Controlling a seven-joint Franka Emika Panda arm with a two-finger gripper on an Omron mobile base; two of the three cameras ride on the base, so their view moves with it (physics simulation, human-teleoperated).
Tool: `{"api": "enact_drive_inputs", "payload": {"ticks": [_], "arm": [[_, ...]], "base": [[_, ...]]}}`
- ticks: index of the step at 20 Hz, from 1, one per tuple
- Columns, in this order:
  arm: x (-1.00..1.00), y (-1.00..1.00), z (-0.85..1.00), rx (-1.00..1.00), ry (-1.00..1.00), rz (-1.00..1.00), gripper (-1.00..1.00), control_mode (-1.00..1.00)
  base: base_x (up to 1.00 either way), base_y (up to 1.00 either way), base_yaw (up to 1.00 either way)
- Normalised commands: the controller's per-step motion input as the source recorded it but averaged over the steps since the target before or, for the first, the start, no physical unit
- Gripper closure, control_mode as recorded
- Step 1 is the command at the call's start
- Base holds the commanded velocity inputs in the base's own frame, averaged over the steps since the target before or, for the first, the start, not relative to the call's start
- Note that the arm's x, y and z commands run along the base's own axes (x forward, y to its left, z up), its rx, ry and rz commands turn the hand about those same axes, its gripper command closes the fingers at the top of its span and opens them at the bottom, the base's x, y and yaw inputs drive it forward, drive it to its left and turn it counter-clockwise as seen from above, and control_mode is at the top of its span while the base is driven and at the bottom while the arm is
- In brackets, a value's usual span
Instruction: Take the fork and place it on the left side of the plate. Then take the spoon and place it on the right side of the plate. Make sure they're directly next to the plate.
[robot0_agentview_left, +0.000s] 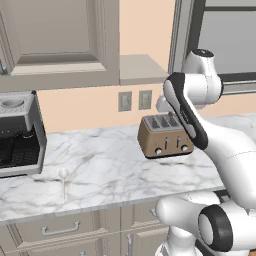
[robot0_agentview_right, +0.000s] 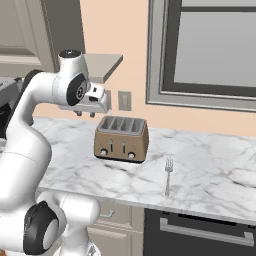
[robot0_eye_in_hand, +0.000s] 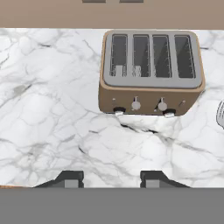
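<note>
End effector (robot0_eye_in_hand: 111, 178), jaws part-open and empty, hovered in front of toaster (robot0_agentview_right: 121, 139); fork (robot0_agentview_right: 168, 176) lay rightward near worktop (robot0_agentview_right: 210, 165) front edge, handle frontward.

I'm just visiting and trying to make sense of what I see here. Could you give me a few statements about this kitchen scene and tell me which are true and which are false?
1. The toaster has four slots. True.
2. The pincer is holding the fork. False: the fork lies on the counter to the right of the toaster, and the pincer hangs above the counter with nothing between its tips.
3. The spoon lies on the counter, near the coffee machine. True.
4. The fork rests on top of the toaster. False: it lies flat on the marble, apart from it.
5. The spoon and the fork lie side by side. False: they are on opposite sides of the toaster.
</note>
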Motion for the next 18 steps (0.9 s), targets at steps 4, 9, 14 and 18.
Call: {"api": "enact_drive_inputs", "payload": {"ticks": [4,9,14,18], "arm": [[-0.13,-0.01,-0.02,0.02,0.00,0.00,-1.00,-1.00],[-0.39,-0.33,-0.14,0.05,-0.02,0.00,-1.00,-1.00],[-0.29,-0.69,-0.25,0.12,0.00,0.00,-1.00,-1.00],[-0.20,-0.81,-0.27,0.10,0.00,0.00,-1.00,-1.00]], "base": [[0.00,0.00,0.00],[0.00,0.00,0.00],[0.00,0.00,0.00],[0.00,0.00,0.00]]}}
